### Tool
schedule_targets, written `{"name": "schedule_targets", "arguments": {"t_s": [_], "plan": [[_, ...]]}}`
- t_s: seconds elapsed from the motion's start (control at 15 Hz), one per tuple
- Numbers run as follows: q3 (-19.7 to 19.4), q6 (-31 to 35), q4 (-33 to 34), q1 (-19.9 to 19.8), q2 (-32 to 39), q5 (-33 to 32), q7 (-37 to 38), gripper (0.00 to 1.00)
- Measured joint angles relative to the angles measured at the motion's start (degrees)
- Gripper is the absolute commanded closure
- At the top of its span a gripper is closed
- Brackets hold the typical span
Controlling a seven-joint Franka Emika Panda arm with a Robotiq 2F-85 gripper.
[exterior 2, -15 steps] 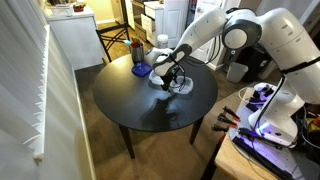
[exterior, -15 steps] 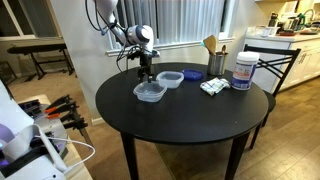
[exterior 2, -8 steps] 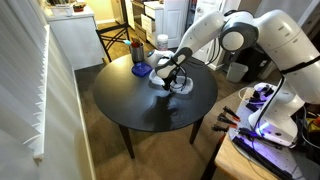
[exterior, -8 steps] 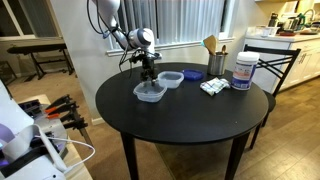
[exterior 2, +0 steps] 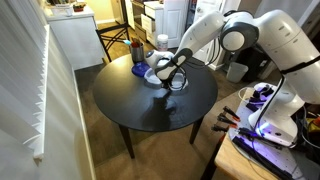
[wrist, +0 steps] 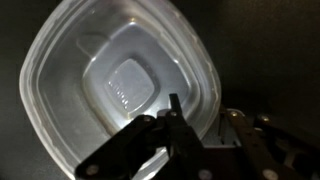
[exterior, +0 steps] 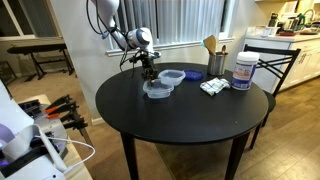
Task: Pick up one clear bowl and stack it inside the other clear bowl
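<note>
On the round black table (exterior: pixel 185 125), the colourless clear bowl (exterior: pixel 158 90) lies just in front of the bluish-tinted clear bowl (exterior: pixel 171 77). My gripper (exterior: pixel 149 74) reaches down at the colourless bowl's edge. In the wrist view that bowl (wrist: pixel 110 80) fills the picture. My gripper (wrist: pixel 203 118) straddles its rim, with one finger (wrist: pixel 175 108) inside and the other outside, both closing on the wall. In an exterior view the arm hides much of the colourless bowl (exterior 2: pixel 170 83), and the bluish bowl (exterior 2: pixel 141 70) lies beyond it.
A white jar with a white lid (exterior: pixel 243 70), a holder with wooden utensils (exterior: pixel 216 62) and a folded checked cloth (exterior: pixel 212 87) stand behind the bowls. A chair (exterior: pixel 272 60) is at the table's far side.
The jaws are closing from wide open onto the colourless bowl's rim. That bowl has shifted a little toward the bluish bowl.
</note>
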Motion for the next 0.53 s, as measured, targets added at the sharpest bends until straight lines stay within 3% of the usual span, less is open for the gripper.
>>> {"name": "schedule_targets", "arguments": {"t_s": [0.53], "plan": [[2.33, -0.05, -0.36, 0.37, -0.75, -0.36, -7.42, 0.98]]}}
